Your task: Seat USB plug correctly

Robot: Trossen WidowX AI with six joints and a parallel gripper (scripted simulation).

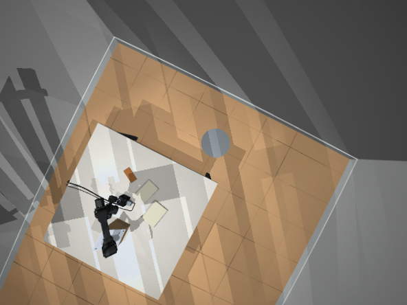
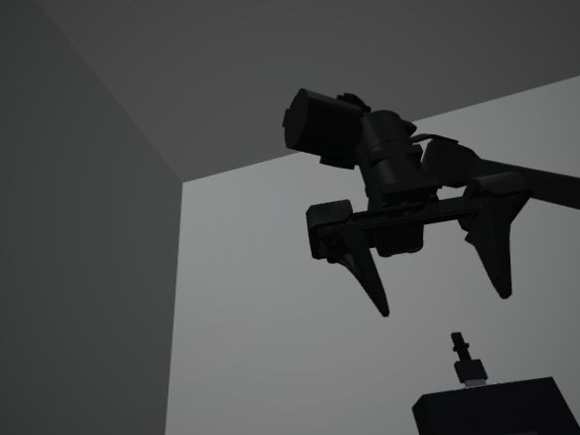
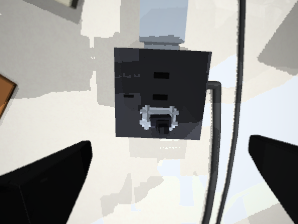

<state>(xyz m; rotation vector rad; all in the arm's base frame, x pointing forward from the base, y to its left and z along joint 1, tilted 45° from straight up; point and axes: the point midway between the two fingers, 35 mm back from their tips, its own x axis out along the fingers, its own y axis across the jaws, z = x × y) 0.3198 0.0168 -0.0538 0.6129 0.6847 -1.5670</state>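
The power cube [image 2: 490,409] [image 3: 132,70] is a dark block, seen from above in the wrist view. The USB plug [image 2: 470,370] stands upright in its top, with a thin dark stem above its body and a strip of metal showing between body and cube. In the wrist view the plug [image 3: 162,123] is near the cube's lower edge, with a bright metal outline around it; which way round it faces I cannot tell. My gripper [image 2: 446,306] [image 3: 169,145] is open and empty. Its fingertips are above the plug's stem in the exterior view, and the plug touches neither finger.
A dark cable [image 3: 215,150] runs beside the cube's right side. A light blue block [image 3: 162,20] adjoins its upper side. An orange block [image 1: 130,175] [image 3: 6,95] and two pale flat boxes [image 1: 148,190] [image 1: 155,213] lie nearby on the white table [image 1: 137,264].
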